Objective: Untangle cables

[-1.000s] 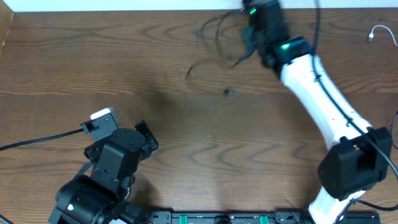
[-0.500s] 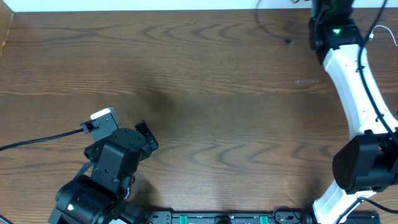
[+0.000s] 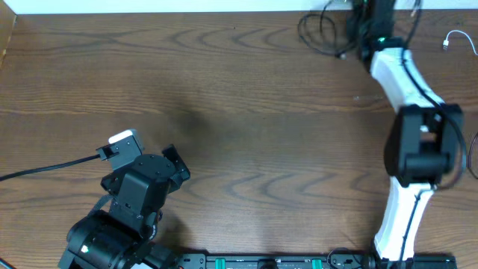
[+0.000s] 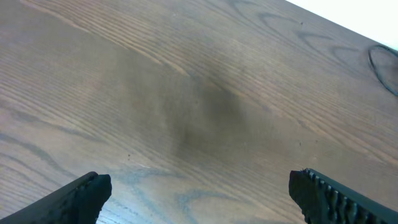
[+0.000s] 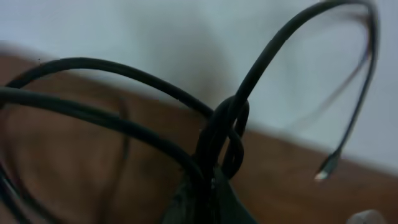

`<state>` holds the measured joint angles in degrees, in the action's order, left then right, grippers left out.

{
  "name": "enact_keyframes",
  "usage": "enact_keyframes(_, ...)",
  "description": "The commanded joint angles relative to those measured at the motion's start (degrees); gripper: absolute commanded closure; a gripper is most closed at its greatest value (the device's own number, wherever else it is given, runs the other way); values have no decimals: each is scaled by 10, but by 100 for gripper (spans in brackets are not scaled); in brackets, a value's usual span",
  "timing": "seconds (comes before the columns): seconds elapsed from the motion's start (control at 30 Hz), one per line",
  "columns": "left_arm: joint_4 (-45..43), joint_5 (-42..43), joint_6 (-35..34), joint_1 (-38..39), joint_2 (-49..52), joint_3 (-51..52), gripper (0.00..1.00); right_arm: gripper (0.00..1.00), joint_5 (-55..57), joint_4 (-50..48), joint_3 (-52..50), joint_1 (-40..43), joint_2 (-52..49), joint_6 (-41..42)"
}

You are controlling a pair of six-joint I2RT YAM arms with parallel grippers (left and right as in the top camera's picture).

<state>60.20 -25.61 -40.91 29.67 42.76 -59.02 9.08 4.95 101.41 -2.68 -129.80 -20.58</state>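
Right gripper is way out at the far edge of the table, fingers pressed together and pinching the black cables. The strands fan up out of the pinch, with one plug off to the right. White cable lies apart by the right edge. Left gripper sits at the near left over bare wood, fingers spread wide, well apart from the cables.

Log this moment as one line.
left pincer: open, empty | right pincer: shut on black cables, far edge | white cable: apart, far right
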Motion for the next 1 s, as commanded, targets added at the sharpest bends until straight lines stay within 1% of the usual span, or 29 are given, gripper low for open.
enact_keyframes(0.0, 2, -4, -3, -3, 2, 0, 2, 99, -6, -9, 2, 8, -18, 30)
enact_keyframes(0.13, 2, -4, -3, -3, 2, 0, 2, 99, 5, -5, 2, 18, -50, 31)
enact_keyframes(0.3, 2, -4, -3, -3, 2, 0, 2, 99, 11, 5, 2, 43, -70, 78)
enact_keyframes(0.33, 2, -4, -3, -3, 2, 0, 2, 94, 10, 5, 2, 49, -70, 90)
enact_keyframes(0.4, 2, -4, -3, -3, 2, 0, 2, 76, 11, 4, 2, 55, -65, 104)
enact_keyframes(0.43, 2, -4, -3, -3, 2, 0, 2, 64, 11, 4, 2, 55, -61, 103)
enact_keyframes(0.47, 2, -4, -3, -3, 2, 0, 2, 47, 12, 5, 2, 55, -54, 103)
enact_keyframes(0.53, 2, -4, -3, -3, 2, 0, 2, 18, 13, 11, 2, 52, -36, 103)
enact_keyframes(0.57, 2, -4, -3, -3, 2, 0, 2, 1, 13, 13, 2, 50, -25, 105)
enact_keyframes(0.63, 2, -4, -3, -3, 2, 0, 2, 1, 12, 16, 2, 47, -2, 127)
enact_keyframes(0.67, 2, -4, -3, -3, 2, 0, 2, 1, 6, 23, 2, 44, 10, 151)
enact_keyframes(0.73, 2, -4, -3, -3, 2, 0, 2, 7, -52, 49, 2, 37, 34, 182)
enact_keyframes(0.77, 2, -4, -3, -3, 2, 0, 2, 12, -107, 68, 2, 31, 45, 189)
enact_keyframes(0.87, 2, -4, -3, -3, 2, 0, 2, 34, -258, 114, 2, 7, 62, 188)
enact_keyframes(0.9, 2, -4, -3, -3, 2, 0, 2, 49, -338, 129, 2, -12, 63, 188)
enact_keyframes(0.97, 2, -4, -3, -3, 2, 0, 2, 65, -378, 143, 1, -40, 53, 180)
